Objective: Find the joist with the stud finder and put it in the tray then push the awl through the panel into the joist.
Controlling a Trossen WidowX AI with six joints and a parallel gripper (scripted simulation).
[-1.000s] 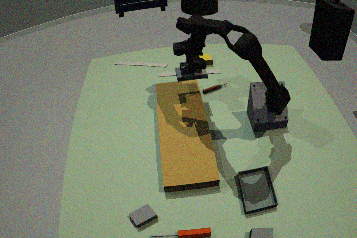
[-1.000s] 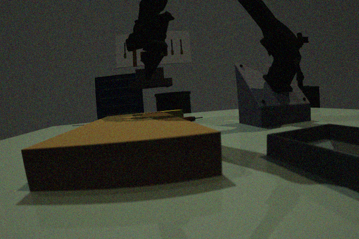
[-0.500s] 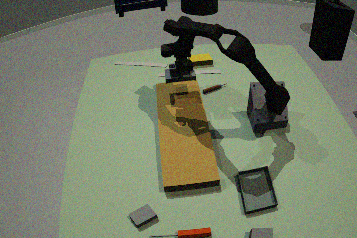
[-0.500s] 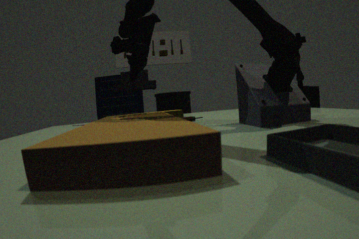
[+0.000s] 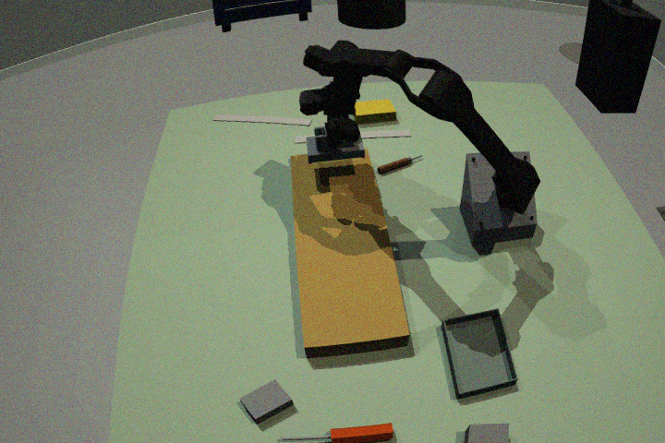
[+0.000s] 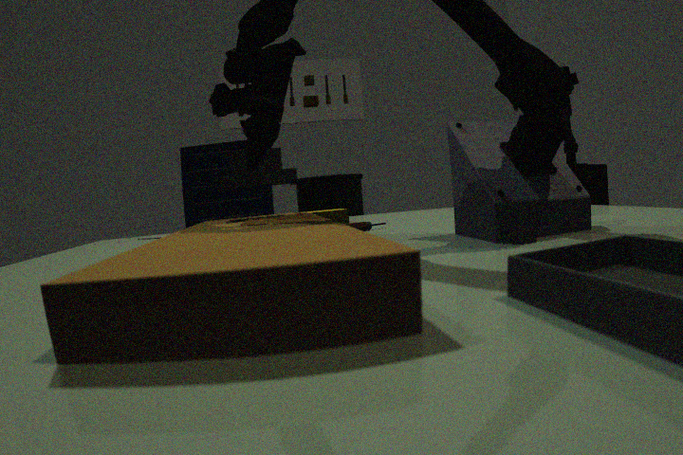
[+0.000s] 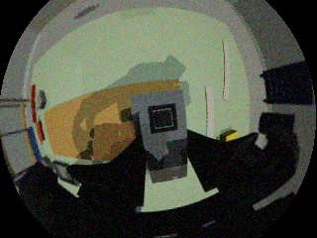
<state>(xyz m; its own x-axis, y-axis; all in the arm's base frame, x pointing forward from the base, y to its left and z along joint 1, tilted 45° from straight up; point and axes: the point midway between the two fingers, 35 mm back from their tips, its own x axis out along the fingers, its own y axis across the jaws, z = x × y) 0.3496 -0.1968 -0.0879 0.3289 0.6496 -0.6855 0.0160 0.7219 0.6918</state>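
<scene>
My gripper (image 5: 342, 137) (image 7: 161, 132) is shut on the stud finder, a grey block (image 5: 335, 152) (image 6: 287, 176) (image 7: 149, 99) with a dark square on top. It holds it above the far end of the orange-brown floor panel (image 5: 351, 303) (image 6: 234, 316) (image 7: 61, 129), with a gap beneath. A brown-handled tool (image 5: 394, 165) (image 6: 360, 226), seemingly the awl, lies right of the panel's far end. The dark-rimmed tray (image 5: 488, 389) (image 6: 595, 300) is empty, right of the panel's near end. No hole is visible; arm shadows darken part of the panel. The joist is hidden.
An orange-handled tool (image 5: 362, 433) and a grey block (image 5: 266, 401) lie near the front. Another grey block (image 5: 488, 433) is at the front edge of view. A yellow block (image 5: 375, 109) (image 7: 230, 136) and pale strips (image 5: 262, 120) (image 7: 226, 69) lie beyond the panel.
</scene>
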